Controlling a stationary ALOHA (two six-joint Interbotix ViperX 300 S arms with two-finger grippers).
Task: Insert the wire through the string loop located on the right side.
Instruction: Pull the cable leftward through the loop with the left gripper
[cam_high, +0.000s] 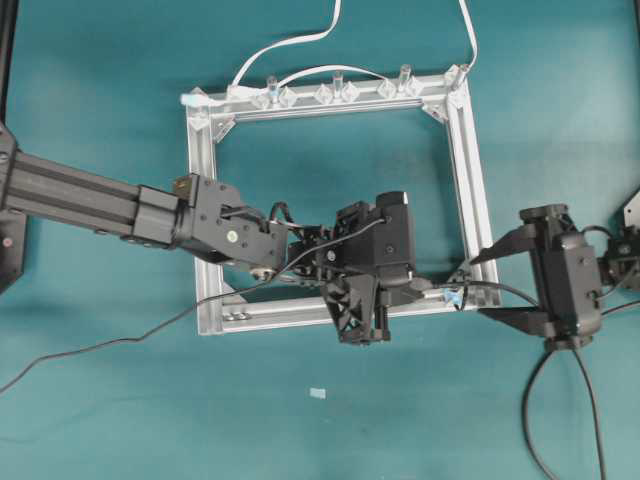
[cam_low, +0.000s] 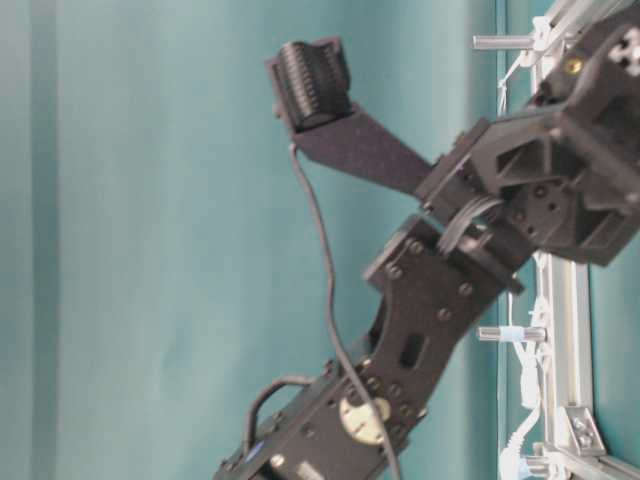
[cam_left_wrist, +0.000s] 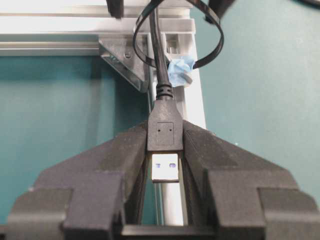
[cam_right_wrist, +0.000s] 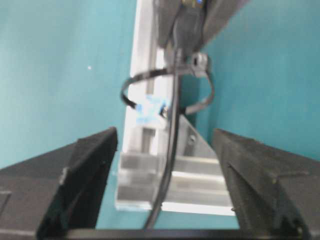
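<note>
Black fingers (cam_left_wrist: 95, 185) of the left gripper (cam_left_wrist: 164, 165) fill the foreground of the left wrist view, clamped on the plug of the wire (cam_left_wrist: 164, 127); the metal tip points back toward the camera between the pads. From the plug the black cable runs forward through the string loop (cam_left_wrist: 210, 50), a thin dark ring with a light-blue bit, fixed at the corner of the aluminium frame (cam_left_wrist: 60, 25). Right wrist view confirms the cable passing through the ring and on below the frame corner. Right gripper (cam_right_wrist: 165, 165) stands with jaws wide apart, holding nothing, the cable running untouched between its fingers, just outside the frame's right side in the overhead view. No legible writing or brand marks anywhere. No containers present. White cables (cam_high: 300, 40) lead off the frame's far rail.
</note>
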